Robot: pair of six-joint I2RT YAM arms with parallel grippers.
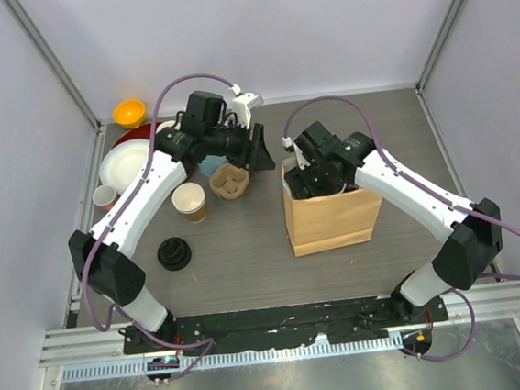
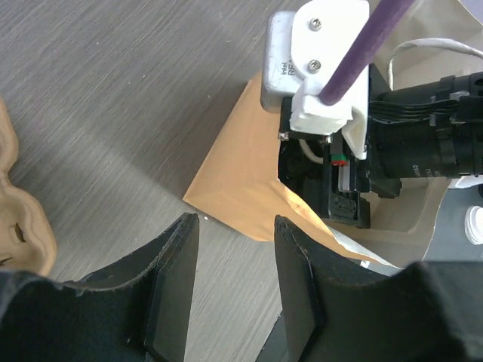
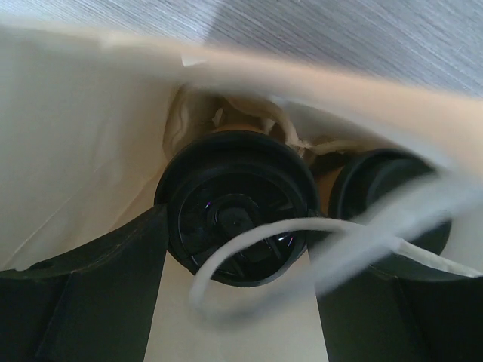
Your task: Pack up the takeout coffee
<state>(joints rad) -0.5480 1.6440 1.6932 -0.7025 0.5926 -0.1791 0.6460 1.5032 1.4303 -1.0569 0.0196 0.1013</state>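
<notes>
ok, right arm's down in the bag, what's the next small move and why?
Likely raise the right gripper straight out of the paper bag, jaws apart. It straddles one lidded cup, deep inside beside a second lidded cup; whether it grips is unclear. Go slow: the white handle loop crosses in front.

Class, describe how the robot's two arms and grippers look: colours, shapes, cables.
Both the left arm and right arm have white curved shells, black joints and black bases. A purple cable loops along each. The left gripper and right gripper are black, with two flat fingers.
</notes>
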